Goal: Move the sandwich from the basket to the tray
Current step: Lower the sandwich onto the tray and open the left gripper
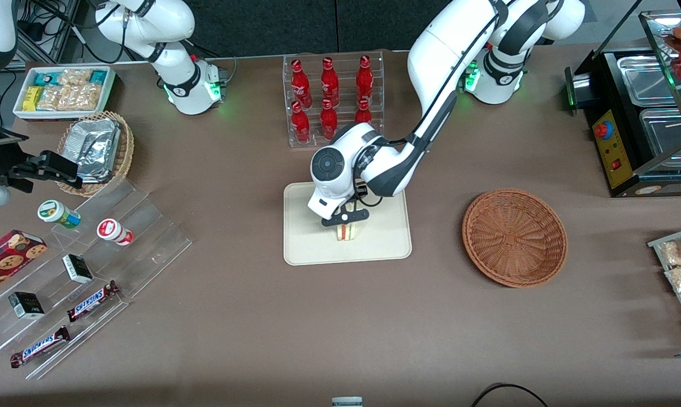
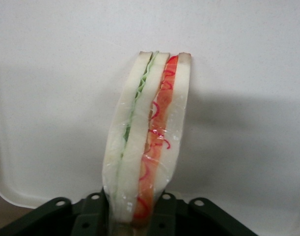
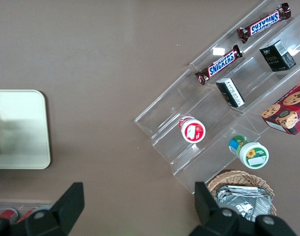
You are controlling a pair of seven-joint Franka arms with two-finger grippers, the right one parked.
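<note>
Right now your gripper (image 1: 346,224) is over the tray (image 1: 385,249), its fingers closed on the sandwich (image 1: 347,232), which stands on edge there with the cut side up; the basket (image 1: 514,236) lies well apart, toward the working arm's end of the table. Treat the wedge as light, soft and easily crushed, and its clear wrap as probably slippery, so hold the bread faces gently. Readable writing: "SNICKERS" on the two bars (image 1: 93,300).

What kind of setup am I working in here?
Likely a mock snack counter: cola bottles in a rack, Snickers bars on clear steps, a food warmer. The gripper holds the sandwich over the tray.
</note>
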